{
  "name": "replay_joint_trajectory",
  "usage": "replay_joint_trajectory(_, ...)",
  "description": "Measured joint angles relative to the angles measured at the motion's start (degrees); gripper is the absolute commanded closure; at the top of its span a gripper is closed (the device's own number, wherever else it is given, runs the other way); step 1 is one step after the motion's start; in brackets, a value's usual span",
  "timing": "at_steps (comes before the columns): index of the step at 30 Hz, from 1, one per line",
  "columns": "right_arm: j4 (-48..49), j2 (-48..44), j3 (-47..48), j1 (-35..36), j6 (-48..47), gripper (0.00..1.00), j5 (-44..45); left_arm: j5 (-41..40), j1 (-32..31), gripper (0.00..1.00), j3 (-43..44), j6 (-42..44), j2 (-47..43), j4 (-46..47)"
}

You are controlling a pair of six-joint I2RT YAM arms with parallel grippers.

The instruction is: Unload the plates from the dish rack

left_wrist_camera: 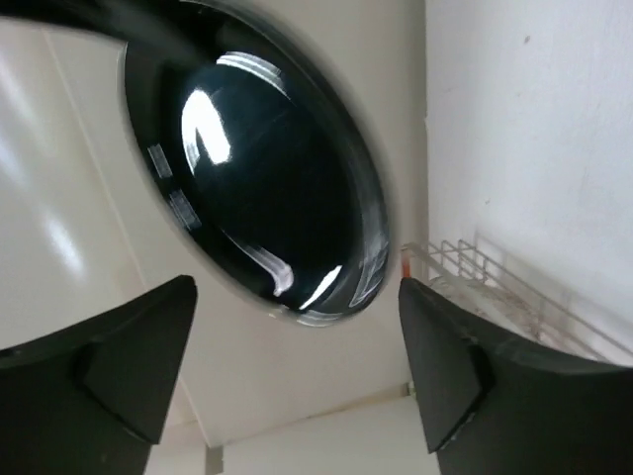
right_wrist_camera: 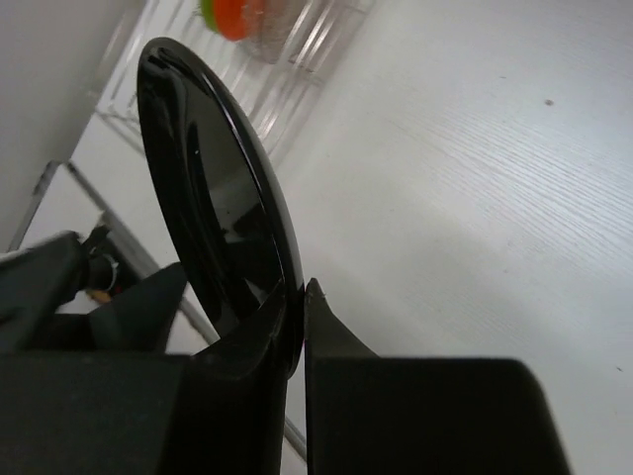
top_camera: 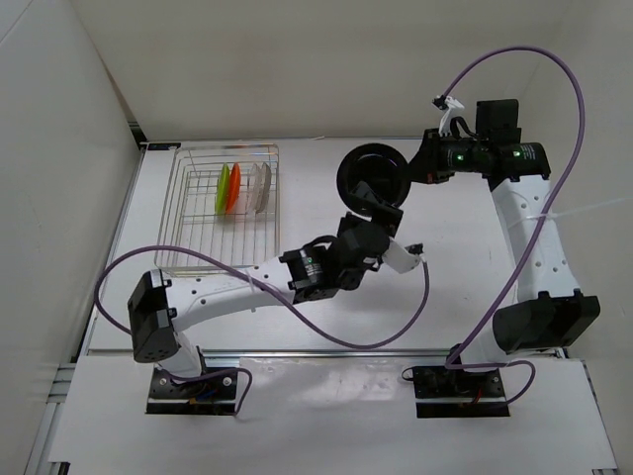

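black plate (top_camera: 373, 175): out of the dish rack (top_camera: 188, 233), up in the air off to the rack's right side, level with its far end. Tilted, not flat. Super glossy, you can see light streaks all over it in the left wrist view.

right fingers (right_wrist_camera: 341, 346): pinching the black plate's rim, one finger on each face. The right wrist view has the plate edge-on with the rim squeezed right in between. This is on the side of the plate away from the rack.

left fingers (left_wrist_camera: 129, 366): spread wide, nothing in them. They're pointing at the plate's broad face from the near side, also to the right of the rack. The plate's lower edge shows in the gap between the two tips, but I honestly can't tell if they touch it.

lime green plate (top_camera: 224, 190): still in the rack, on edge, around the middle of the far half.

orange plate (top_camera: 234, 188): on edge too, right against the green one on its right.

clear plates (top_camera: 260, 185): same row, just right of the orange, near the rack's right wall. Can't count how many.

dish rack: sits on the white bench (top_camera: 465, 247), with its near half just bare wire.
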Motion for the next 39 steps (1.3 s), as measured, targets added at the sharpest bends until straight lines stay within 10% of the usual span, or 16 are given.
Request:
replay_joint_trajectory(9, 9.66, 7.39, -3.85, -4.9, 4.85, 1.0, 16.52, 6.19, 10.21, 0.0, 8.61, -15.32, -1.95, -26.4)
replay_joint_trajectory(13, 14.58, 16.9, -4.76, -8.41, 6.21, 1.0, 20.63, 6.73, 25.81, 0.0, 10.95, -19.78, -1.42, -29.99)
replay_joint_trajectory(19, 17.86, 28.59, -5.31, -10.27, 7.34, 1.0, 24.41, 10.4, 53.33, 0.0, 41.62, -36.83, 11.82, -40.24)
replay_joint_trajectory(30, 18.64, 37.66, -1.86, -10.03, 9.25, 0.95, 24.35, 28.74, 60.67, 0.0, 25.81, -56.59, 3.48, -44.46)
replay_joint_trajectory(39, 16.44, 43.56, 4.55, -9.92, 6.84, 0.65, 27.71, 37.7, 64.04, 0.0, 14.49, -61.7, 0.15, -41.77)
